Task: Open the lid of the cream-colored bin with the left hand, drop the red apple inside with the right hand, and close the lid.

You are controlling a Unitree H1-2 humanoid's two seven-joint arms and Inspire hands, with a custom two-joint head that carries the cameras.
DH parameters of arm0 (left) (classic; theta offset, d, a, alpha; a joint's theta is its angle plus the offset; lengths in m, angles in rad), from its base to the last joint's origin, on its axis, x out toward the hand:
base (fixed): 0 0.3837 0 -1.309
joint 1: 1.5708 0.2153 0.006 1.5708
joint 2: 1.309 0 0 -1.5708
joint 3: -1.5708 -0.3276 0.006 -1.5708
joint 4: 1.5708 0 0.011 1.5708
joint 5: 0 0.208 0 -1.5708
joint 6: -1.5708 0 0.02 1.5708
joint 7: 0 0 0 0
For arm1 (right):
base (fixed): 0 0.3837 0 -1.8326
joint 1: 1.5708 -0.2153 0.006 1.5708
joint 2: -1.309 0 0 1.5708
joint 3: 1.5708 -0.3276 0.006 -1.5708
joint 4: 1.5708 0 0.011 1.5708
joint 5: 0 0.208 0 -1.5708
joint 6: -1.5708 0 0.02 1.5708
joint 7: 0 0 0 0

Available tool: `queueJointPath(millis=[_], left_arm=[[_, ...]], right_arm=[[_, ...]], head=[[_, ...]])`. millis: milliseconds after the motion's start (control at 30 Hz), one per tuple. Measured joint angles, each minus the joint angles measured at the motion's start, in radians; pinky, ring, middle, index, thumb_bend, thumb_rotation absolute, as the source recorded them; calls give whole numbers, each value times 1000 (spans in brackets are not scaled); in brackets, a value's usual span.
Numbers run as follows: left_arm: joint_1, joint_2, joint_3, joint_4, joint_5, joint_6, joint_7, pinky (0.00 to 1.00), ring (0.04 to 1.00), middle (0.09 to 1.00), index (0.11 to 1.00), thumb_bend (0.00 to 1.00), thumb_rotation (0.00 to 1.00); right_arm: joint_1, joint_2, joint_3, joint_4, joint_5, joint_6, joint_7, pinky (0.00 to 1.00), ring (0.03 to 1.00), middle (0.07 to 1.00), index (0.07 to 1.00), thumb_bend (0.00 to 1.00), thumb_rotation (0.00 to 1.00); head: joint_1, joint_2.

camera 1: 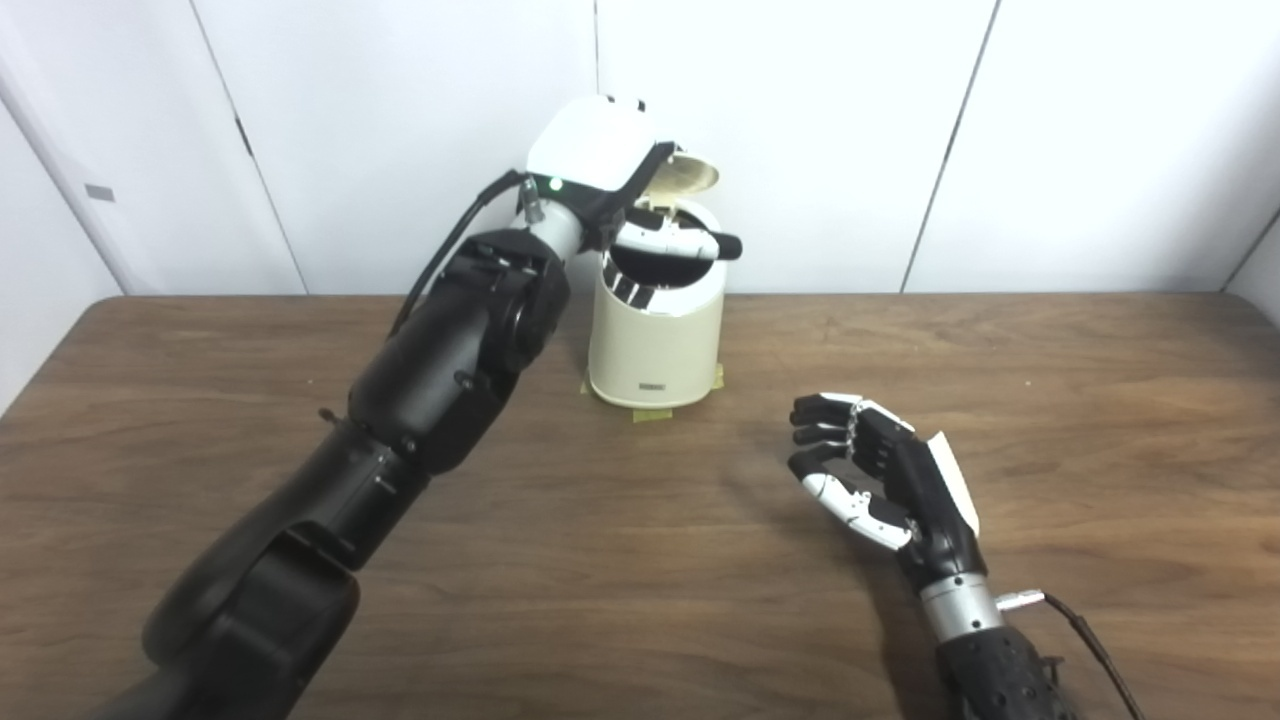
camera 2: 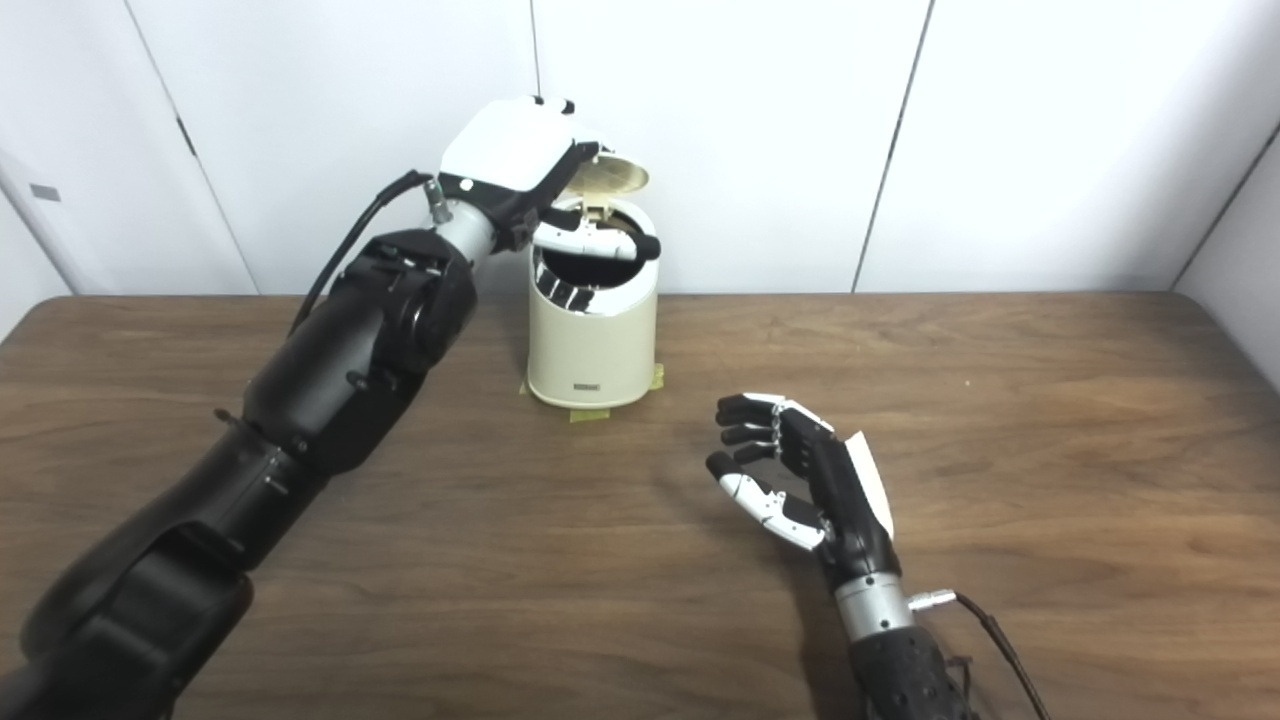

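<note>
1. The cream-colored bin (camera 1: 657, 335) stands upright on the wooden desk (camera 1: 600, 560), near its far edge and close to the white wall panels (camera 1: 1080, 140). Bits of yellowish tape (camera 1: 652, 414) show at its base.
2. The lid (camera 1: 683, 175) is tipped up and back behind the bin's mouth, so the opening is exposed.
3. The left hand (camera 1: 620, 190) is at the top of the bin, its white back facing up. Its fingers (camera 1: 640, 292) are up by the raised lid, above the opening, and the thumb (camera 1: 685, 243) stretches across over the open mouth. The raised lid sits just behind the hand; whether the hand presses on it cannot be told. It grips nothing that can be seen.
4. The right hand (camera 2: 800, 485) is low over the desk, well in front and to the right of the bin, palm turned towards the left. Its fingers are loosely curled and apart, and it is holding nothing.
5. No red apple is visible on the desk or in either hand; the bin's inside is dark and its contents cannot be made out.
</note>
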Motion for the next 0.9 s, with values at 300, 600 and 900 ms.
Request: queueJointPath(millis=[300,600,900], left_arm=[[18,0,0,-10,1,-2,1,1000,923,732,718,975,1000],[36,0,3,-18,3,-14,11,1000,905,732,707,967,1000],[56,13,-7,-73,41,-18,-23,1000,891,744,705,972,1000]], right_arm=[[2,1,-5,-3,13,3,0,574,650,678,663,274,269],[6,1,-5,-10,14,9,0,571,648,678,660,278,276],[13,3,-3,-19,14,19,1,571,651,683,663,272,265]], head=[[0,12],[2,26],[-1,37]])
